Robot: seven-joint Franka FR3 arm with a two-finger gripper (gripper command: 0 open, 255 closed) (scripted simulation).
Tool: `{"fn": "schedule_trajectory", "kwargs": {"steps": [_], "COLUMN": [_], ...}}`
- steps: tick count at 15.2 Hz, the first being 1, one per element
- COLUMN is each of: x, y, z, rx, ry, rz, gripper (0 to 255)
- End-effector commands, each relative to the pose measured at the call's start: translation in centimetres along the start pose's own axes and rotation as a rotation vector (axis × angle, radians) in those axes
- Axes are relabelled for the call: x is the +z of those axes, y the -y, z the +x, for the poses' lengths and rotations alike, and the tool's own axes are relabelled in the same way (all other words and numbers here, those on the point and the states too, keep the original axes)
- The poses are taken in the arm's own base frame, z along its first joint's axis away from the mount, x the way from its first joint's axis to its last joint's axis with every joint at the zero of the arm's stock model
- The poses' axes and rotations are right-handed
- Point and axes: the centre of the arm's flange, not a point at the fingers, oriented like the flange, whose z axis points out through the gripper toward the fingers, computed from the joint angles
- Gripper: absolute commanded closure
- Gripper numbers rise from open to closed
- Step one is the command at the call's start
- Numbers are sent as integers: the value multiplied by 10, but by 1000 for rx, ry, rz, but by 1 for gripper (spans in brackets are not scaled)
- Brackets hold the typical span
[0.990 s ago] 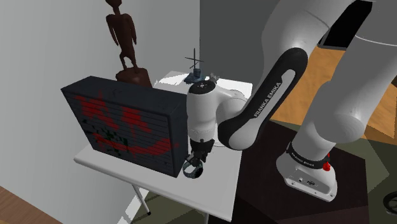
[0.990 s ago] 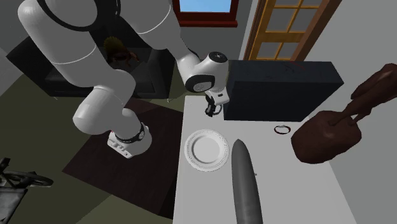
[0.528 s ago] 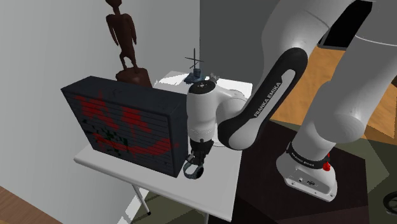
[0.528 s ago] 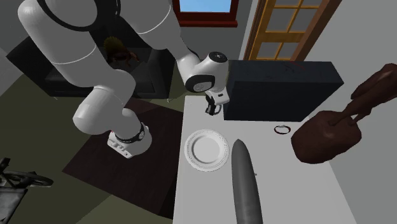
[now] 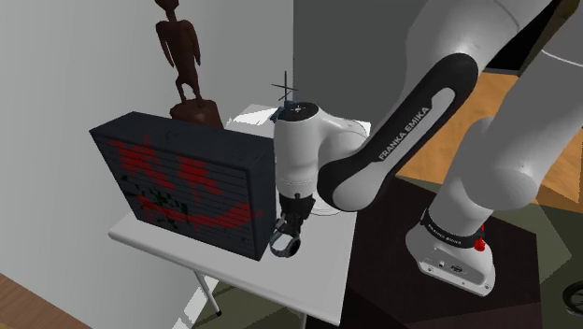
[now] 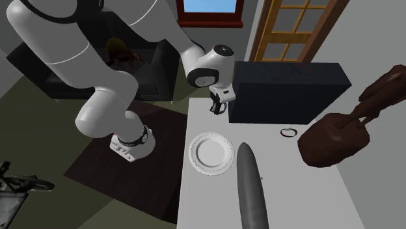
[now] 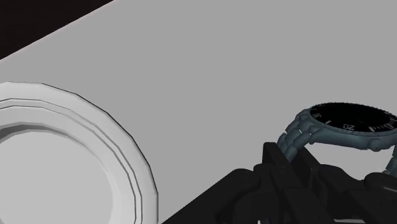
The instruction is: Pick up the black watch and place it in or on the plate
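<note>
The gripper [image 5: 285, 234] points down over the white table [image 6: 286, 169], its two fingers clamped on the band of the watch [image 7: 347, 121]. The watch has a black dial and a grey link band. It hangs at the fingertips, with the dial standing out just past them. The white plate [image 6: 211, 154] lies on the table near the gripper, apart from the watch, with bare table between the two. A black box [image 5: 182, 182] with red marks stands just beside the gripper.
</note>
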Motion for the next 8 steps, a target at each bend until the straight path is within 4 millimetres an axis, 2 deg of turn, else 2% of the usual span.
{"fn": "schedule_trajectory", "kwargs": {"steps": [1,8], "x": [-11,-48], "y": [1,2], "z": [0,0], "rx": [0,0], "ry": [1,1], "rz": [0,0], "gripper": [255,255]}}
